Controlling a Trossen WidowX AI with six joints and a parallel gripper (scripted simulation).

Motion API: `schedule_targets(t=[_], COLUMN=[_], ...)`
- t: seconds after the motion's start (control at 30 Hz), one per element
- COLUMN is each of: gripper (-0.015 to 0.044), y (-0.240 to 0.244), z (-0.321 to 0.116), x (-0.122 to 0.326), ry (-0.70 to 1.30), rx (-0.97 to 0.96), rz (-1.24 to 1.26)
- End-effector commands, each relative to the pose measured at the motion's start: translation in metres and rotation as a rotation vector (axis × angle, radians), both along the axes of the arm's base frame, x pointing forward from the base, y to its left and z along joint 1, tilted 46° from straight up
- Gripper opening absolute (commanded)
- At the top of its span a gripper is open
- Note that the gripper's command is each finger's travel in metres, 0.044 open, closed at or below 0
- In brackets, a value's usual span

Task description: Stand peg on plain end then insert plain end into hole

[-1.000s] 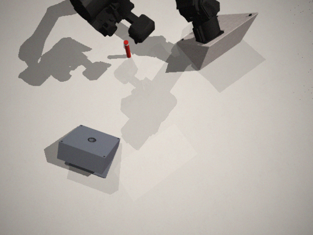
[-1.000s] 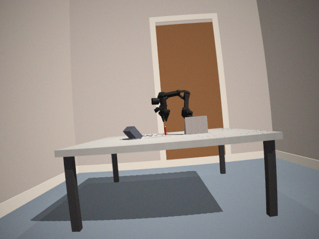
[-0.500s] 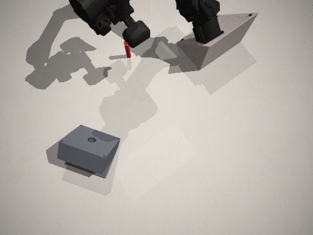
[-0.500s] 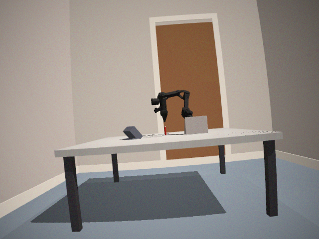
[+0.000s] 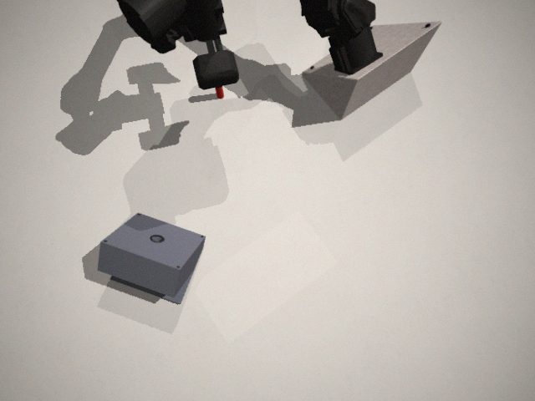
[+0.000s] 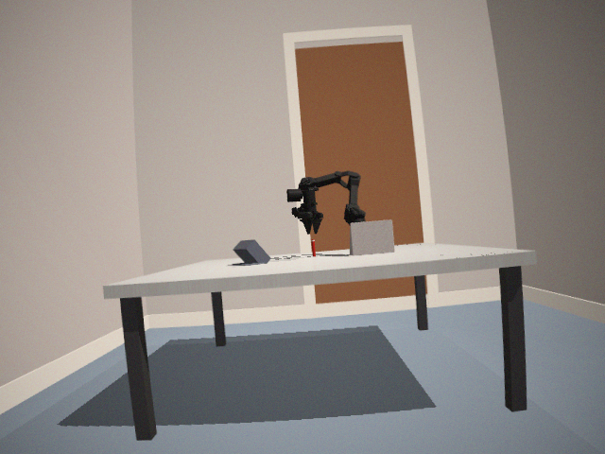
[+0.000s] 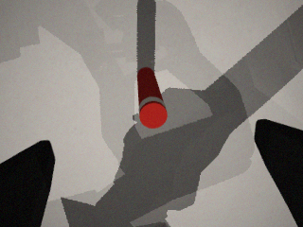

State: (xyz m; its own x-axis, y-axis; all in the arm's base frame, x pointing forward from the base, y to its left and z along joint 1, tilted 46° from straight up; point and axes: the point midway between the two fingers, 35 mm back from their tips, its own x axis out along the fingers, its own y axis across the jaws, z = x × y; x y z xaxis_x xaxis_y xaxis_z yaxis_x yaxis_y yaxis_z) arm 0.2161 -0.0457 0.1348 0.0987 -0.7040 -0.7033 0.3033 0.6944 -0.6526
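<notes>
The red peg (image 5: 220,93) (image 6: 313,248) (image 7: 152,114) stands upright on the table, its banded end up; the pale band shows just under its top in the wrist view. My gripper (image 6: 313,232) (image 7: 155,142) is open and empty, pointing down above the peg, with a gap between fingertips and peg top in the exterior view. In the top view a finger hides the peg's upper part. The blue-grey sloped panel (image 5: 129,236) (image 6: 250,251) has one round hole (image 5: 156,238) in its tilted face; the hole does not show in the exterior view.
The speckled grey-pink base block (image 5: 379,82) (image 6: 371,237) carries the arm, to the right of the peg in the top and exterior views. The panel stands nearer the top camera than the peg, with dark screws at its face corners. Arm shadows fall across the table (image 5: 389,259) (image 6: 195,280).
</notes>
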Motion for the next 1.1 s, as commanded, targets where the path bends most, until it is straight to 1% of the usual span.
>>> schedule_targets(t=[0.0,0.13,0.43,1.07], gripper=[0.044,0.044,0.044,0.044], y=[-0.003,-0.004,-0.006,-0.027], z=[-0.002,-0.003,-0.005,-0.027], x=[0.0,0.0,0.001,0.005], ry=[-0.092,-0.14,-0.14,-0.14], rx=[0.009,0.015,0.016,0.02], rz=[-0.091,-0.139,-0.139,-0.139])
